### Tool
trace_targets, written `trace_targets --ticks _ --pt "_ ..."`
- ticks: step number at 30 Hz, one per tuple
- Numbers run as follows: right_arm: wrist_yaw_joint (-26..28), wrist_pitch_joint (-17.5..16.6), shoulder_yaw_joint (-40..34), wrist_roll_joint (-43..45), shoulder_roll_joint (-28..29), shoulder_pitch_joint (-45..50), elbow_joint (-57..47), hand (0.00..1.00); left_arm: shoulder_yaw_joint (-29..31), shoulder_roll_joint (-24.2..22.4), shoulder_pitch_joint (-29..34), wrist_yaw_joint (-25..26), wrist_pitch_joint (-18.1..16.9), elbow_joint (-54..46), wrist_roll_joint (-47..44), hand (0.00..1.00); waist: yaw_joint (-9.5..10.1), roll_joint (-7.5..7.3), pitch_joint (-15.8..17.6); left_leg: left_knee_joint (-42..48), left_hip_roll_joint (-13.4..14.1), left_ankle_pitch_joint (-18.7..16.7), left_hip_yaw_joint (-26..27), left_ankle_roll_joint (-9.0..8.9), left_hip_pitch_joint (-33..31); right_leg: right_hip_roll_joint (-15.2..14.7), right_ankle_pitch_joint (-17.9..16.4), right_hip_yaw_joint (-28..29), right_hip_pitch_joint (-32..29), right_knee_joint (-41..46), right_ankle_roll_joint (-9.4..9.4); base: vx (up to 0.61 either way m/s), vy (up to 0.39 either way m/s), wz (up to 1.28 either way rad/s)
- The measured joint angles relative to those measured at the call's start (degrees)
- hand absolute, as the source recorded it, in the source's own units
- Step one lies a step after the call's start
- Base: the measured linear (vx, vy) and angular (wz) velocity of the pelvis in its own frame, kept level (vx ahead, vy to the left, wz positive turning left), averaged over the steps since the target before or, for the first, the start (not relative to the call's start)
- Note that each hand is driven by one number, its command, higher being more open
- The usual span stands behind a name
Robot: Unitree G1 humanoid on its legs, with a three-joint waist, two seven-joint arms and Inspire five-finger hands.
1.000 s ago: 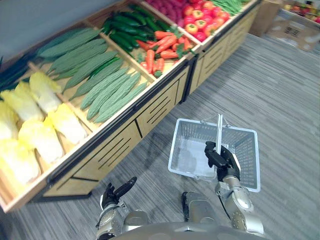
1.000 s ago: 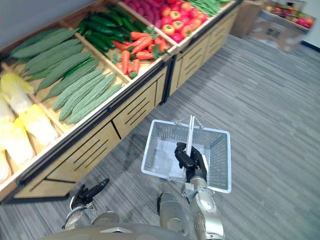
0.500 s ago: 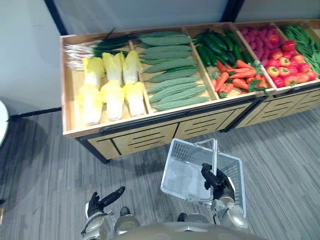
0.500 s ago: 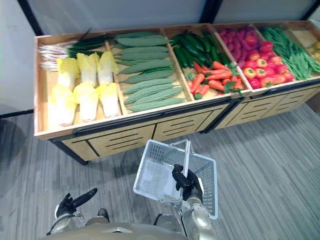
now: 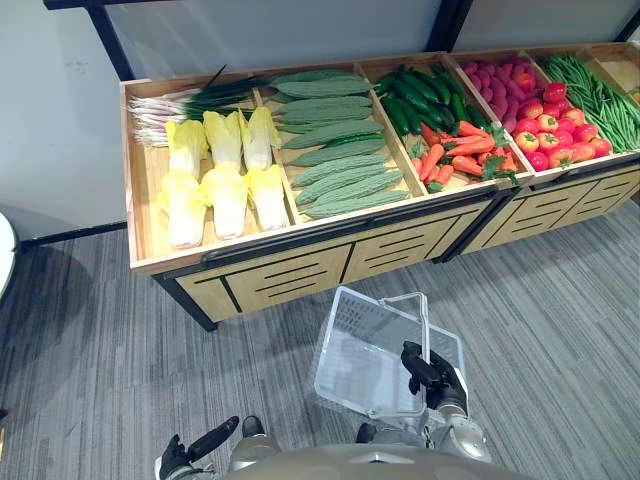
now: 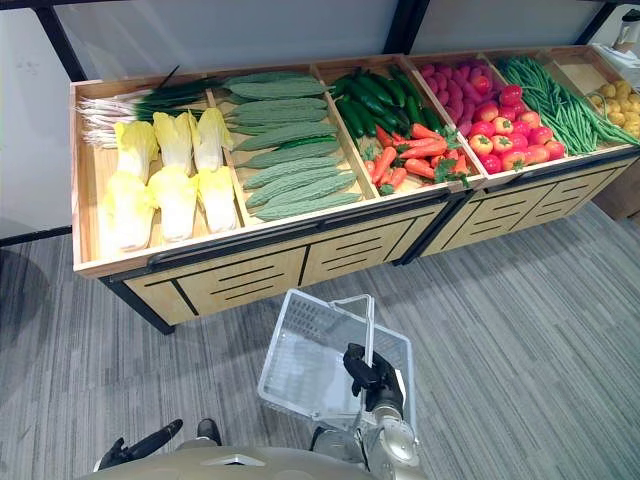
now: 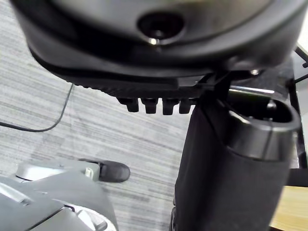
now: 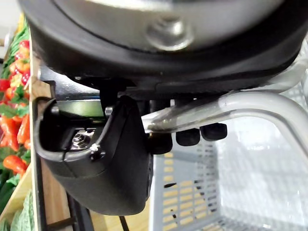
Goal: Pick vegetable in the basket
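Left eye view: the vegetables lie in the compartments of a long wooden display stand (image 5: 300,270). In the compartment most to the left, pale yellow Chinese cabbages (image 5: 225,180) lie in two rows, with spring onions (image 5: 175,100) behind them. The next compartment holds bumpy light green bitter gourds (image 5: 340,150). After it come dark cucumbers (image 5: 415,95) at the back and carrots (image 5: 450,155) at the front. Then there are pink-purple roots (image 5: 495,80) behind round red fruits (image 5: 545,130), and further right are green beans (image 5: 600,90).

In front of the stand, above the grey striped floor (image 5: 90,330), hangs a light grey plastic basket (image 5: 350,320). It is tilted, with its open side turned up toward the robot. The right hand (image 5: 432,370) carries it. In the right wrist view the fingers (image 8: 187,137) are curled round the pale handle bar (image 8: 260,103), with the thumb under it.

The left hand (image 5: 195,452) is low at the robot's left side, well apart from the basket and the stand. Its fingers are stretched out loosely and it holds nothing.
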Motion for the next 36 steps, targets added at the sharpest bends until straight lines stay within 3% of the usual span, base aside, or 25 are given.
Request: trace_targets --ticks 13,16,18,19,20,21,23,25,27,29,30,31,33,35,36 --pt "-0.28 0.01 0.16 -1.92 -1.57 -2.76 2.87 0.00 -0.11 -0.01 -2.11 0.16 -0.54 -1.93 -0.34 1.00 0.09 0.03 0.15 0.24 -0.34 -1.17 2.06 0.23 1.50 0.34 1.38 2.96 0.26 -0.27 -0.35 0.07 0.009 -0.09" --pt "-0.45 0.00 -1.06 -2.04 -2.28 -2.52 2.80 0.00 -0.86 -0.18 -2.22 0.04 -0.52 -1.73 -0.30 1.00 -0.34 0.60 1.59 0.37 -0.21 -3.21 0.27 0.74 2.43 -0.89 1.03 3.05 -2.69 10.07 -0.49 -0.04 0.061 0.29" --pt "-1.34 -0.04 -3.29 -1.96 -1.88 -2.30 1.76 0.00 -1.36 0.64 -1.91 -0.09 -0.41 -1.51 -0.27 1.00 -1.23 -0.33 3.07 1.65 -1.10 -4.14 -3.35 1.19 2.44 -3.15 2.04 5.94 -6.66 22.59 -0.30 -0.08 0.064 0.85" --pt "-1.50 -0.04 -3.87 -1.95 -1.73 -2.23 1.64 0.00 -1.28 0.91 -1.64 -0.09 -0.39 -1.47 -0.23 1.00 -1.53 -1.01 2.87 0.83 -2.05 -4.18 -4.09 1.22 2.77 -3.58 2.62 7.14 -7.27 23.55 -0.55 -0.01 0.091 0.77" --pt "-1.74 -0.24 -5.07 -1.92 -1.03 -2.03 1.06 0.00 -1.14 1.73 -2.16 -0.07 -0.37 -1.37 -0.18 1.00 -1.36 -2.54 3.69 3.55 -2.76 -5.81 -4.65 2.15 2.75 -5.14 2.72 8.52 -7.99 26.64 -0.68 0.08 0.026 0.43" --pt "-1.76 -0.45 -5.44 -1.94 -1.00 -2.74 0.81 0.00 -0.91 1.97 -1.88 0.03 -0.05 -0.94 -0.15 1.00 -1.41 -2.32 5.10 5.63 -2.46 -6.54 -5.31 3.03 2.58 -4.76 -0.02 9.47 -9.90 29.22 -1.96 0.06 -0.013 0.33" --pt "-1.23 -0.46 -5.00 -1.91 -0.87 -2.44 0.74 0.00 -0.75 2.84 -1.71 0.18 0.14 -0.54 -0.14 1.00 -1.62 -1.55 5.22 6.03 -1.05 -6.98 -6.47 3.07 2.35 -1.89 -3.24 9.37 -9.76 21.51 -1.72 0.03 -0.028 0.30" --pt "-1.16 -0.41 -4.68 -1.92 -0.64 -1.62 0.80 0.00 -0.71 4.03 -1.63 0.00 0.09 -0.56 -0.06 1.00 -1.58 -1.96 5.23 5.79 -1.37 -7.04 -6.95 2.68 2.31 -0.32 -1.53 9.81 -9.12 12.12 -0.77 0.05 -0.051 0.29" --pt "-1.10 -0.41 -4.58 -1.92 -0.50 -0.93 0.76 0.00 -0.40 4.76 -1.49 -0.02 0.08 -0.56 0.02 1.00 -1.77 -4.72 4.58 6.04 -4.37 -7.66 -7.33 1.78 2.93 -1.53 1.88 10.85 -9.14 8.51 -1.09 0.11 -0.139 0.23" --pt "-1.57 0.06 -5.71 -1.43 -1.30 -1.28 0.71 0.00 -0.09 2.85 -1.77 -0.19 -0.03 -0.52 0.00 1.00 -1.80 -2.37 4.44 6.52 -2.80 -8.58 -7.61 0.32 4.25 0.14 0.61 10.52 -8.79 9.47 -1.58 0.17 -0.165 0.05" --pt "-1.55 0.07 -5.71 -1.43 -1.48 -1.63 0.73 0.00 -0.06 2.37 -1.79 -0.12 -0.12 -0.59 -0.01 1.00 -1.93 -1.95 4.49 6.69 -1.96 -8.94 -7.43 -0.24 4.20 0.74 0.49 10.62 -8.78 9.11 -1.75 0.22 -0.146 -0.29" --pt "-1.36 0.09 -5.64 -1.45 -1.55 -2.21 0.71 0.00 -0.04 1.72 -1.60 -0.04 -0.09 -0.51 -0.01 1.00 -2.18 -0.07 3.57 7.89 -0.04 -9.89 -7.16 -1.61 3.42 2.54 0.31 10.29 -8.58 8.40 -1.99 0.22 -0.119 -0.19" --pt "-1.40 0.28 -5.64 -1.45 -1.56 -1.91 0.71 0.00 -0.07 1.39 -2.01 -0.04 -0.13 -0.62 -0.01 1.00 -2.73 0.86 3.30 10.60 2.21 -11.31 -7.46 -2.71 2.19 4.49 -0.26 9.14 -7.76 7.34 -2.84 0.24 -0.148 -0.02" --pt "-1.47 0.87 -5.64 -1.42 -1.46 -1.93 0.70 0.00 -0.10 1.41 -2.41 -0.13 -0.13 -0.71 -0.01 1.00 -2.96 0.67 3.49 14.81 4.48 -12.69 -7.96 -3.57 1.54 6.14 -2.00 8.78 -6.24 6.82 -3.95 0.20 -0.128 0.06" --pt "-1.53 0.89 -5.64 -1.42 -1.32 -1.64 0.64 0.00 -0.09 1.57 -2.97 -0.17 -0.14 -0.78 -0.01 1.00 -3.08 -0.59 3.95 22.86 5.51 -13.37 -9.01 -3.50 -1.54 6.08 -2.80 8.45 -4.96 6.70 -4.31 0.13 -0.113 0.10"
